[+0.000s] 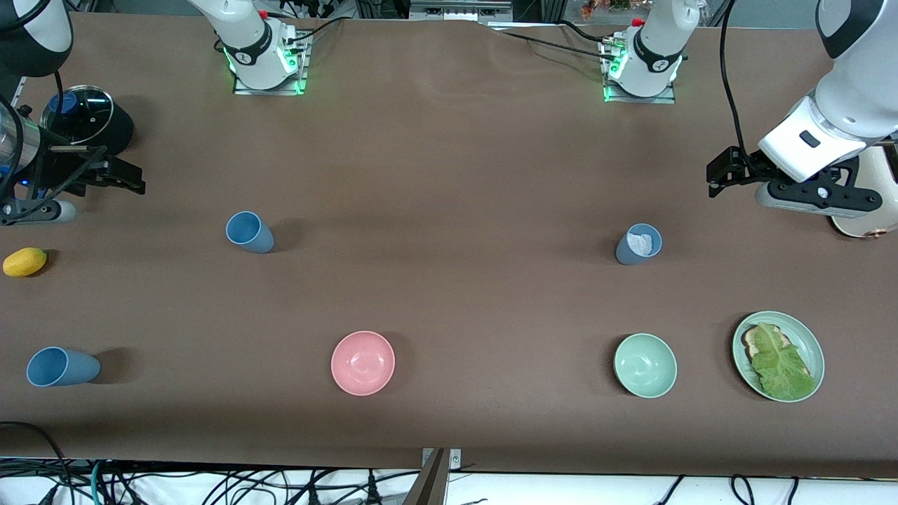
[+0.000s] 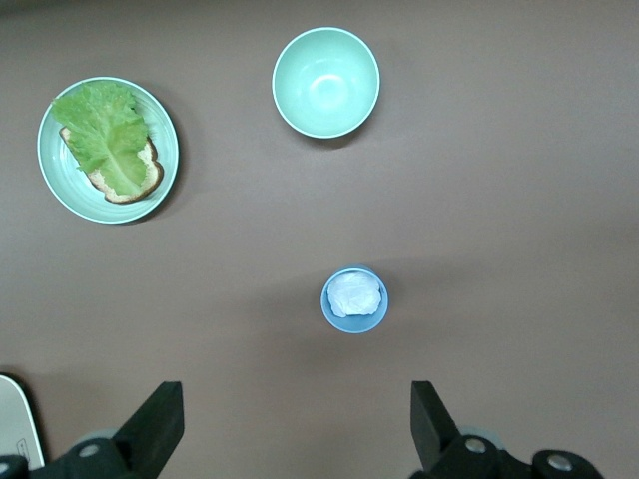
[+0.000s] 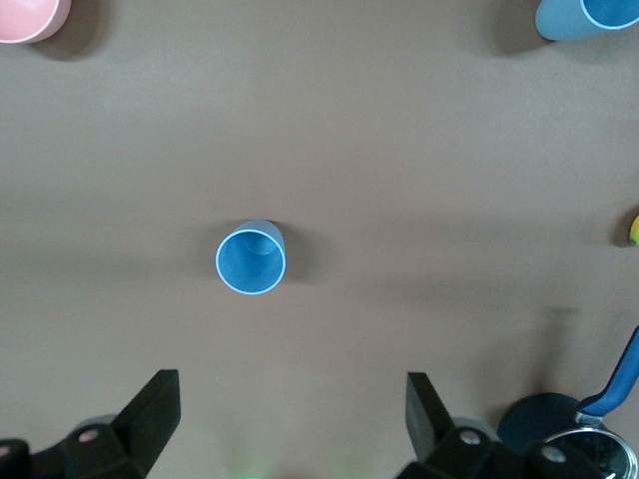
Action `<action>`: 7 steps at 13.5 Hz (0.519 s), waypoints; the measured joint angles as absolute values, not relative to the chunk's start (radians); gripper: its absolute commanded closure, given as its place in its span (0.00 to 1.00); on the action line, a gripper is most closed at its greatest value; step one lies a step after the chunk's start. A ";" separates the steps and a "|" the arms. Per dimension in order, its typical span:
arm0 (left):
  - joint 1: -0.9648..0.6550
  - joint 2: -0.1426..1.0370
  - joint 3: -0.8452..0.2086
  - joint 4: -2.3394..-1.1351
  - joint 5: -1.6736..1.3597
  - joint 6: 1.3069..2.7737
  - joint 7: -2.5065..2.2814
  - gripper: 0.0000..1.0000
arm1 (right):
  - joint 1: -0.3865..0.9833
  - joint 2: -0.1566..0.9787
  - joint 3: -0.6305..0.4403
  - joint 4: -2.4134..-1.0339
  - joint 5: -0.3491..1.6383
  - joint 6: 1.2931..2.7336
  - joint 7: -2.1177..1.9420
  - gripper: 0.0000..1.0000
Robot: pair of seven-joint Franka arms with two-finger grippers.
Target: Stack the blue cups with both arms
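While both arms wait at the desk's ends, three blue cups stand upright and apart on the brown desk (image 1: 449, 161). Landmark: pink bowl (image 1: 363, 362).

Cup A (image 1: 250, 232): farther from the front camera than the pink bowl, toward the right arm's end; empty. Cup B (image 1: 62, 367): level with the pink bowl, at the right arm's end of the desk; empty. Cup C (image 1: 639, 244): greyer blue, farther from the camera than the pink bowl, toward the left arm's end; something white and crumpled sits inside it.

Right end effector (image 1: 123, 177): jaws wide open, nothing held, over the desk edge beside a lidded pot (image 1: 88, 119). Left end effector (image 1: 722, 172): jaws wide open, nothing held, over the desk well apart from the pink bowl, at the left arm's end.

Green bowl (image 1: 645, 365) and plate (image 1: 778, 356) with lettuce on bread lie level with the pink bowl, toward the left arm's end.
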State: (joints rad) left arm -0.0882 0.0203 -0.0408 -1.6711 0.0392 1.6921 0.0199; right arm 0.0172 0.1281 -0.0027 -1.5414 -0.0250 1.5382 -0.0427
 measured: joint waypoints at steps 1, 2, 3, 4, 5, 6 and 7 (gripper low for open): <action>-0.089 0.020 -0.041 -1.671 0.039 1.692 0.020 0.00 | 0.017 0.128 -0.003 -1.541 -0.025 1.538 -0.043 0.00; -0.089 0.020 -0.041 -1.671 0.039 1.692 0.020 0.00 | 0.017 0.128 -0.003 -1.541 -0.025 1.538 -0.043 0.00; -0.090 0.020 -0.042 -1.671 0.039 1.692 0.020 0.00 | 0.017 0.128 -0.003 -1.541 -0.025 1.538 -0.043 0.00; -0.091 0.020 -0.044 -1.671 0.039 1.692 0.020 0.00 | 0.017 0.128 -0.003 -1.541 -0.025 1.538 -0.043 0.00; -0.092 0.020 -0.047 -1.671 0.039 1.692 0.020 0.00 | 0.017 0.128 -0.003 -1.541 -0.025 1.538 -0.043 0.00; -0.092 0.020 -0.051 -1.671 0.039 1.692 0.020 0.00 | 0.017 0.128 -0.003 -1.541 -0.025 1.538 -0.043 0.00; -0.092 0.020 -0.053 -1.671 0.039 1.692 0.020 0.00 | 0.017 0.128 -0.003 -1.541 -0.025 1.538 -0.043 0.00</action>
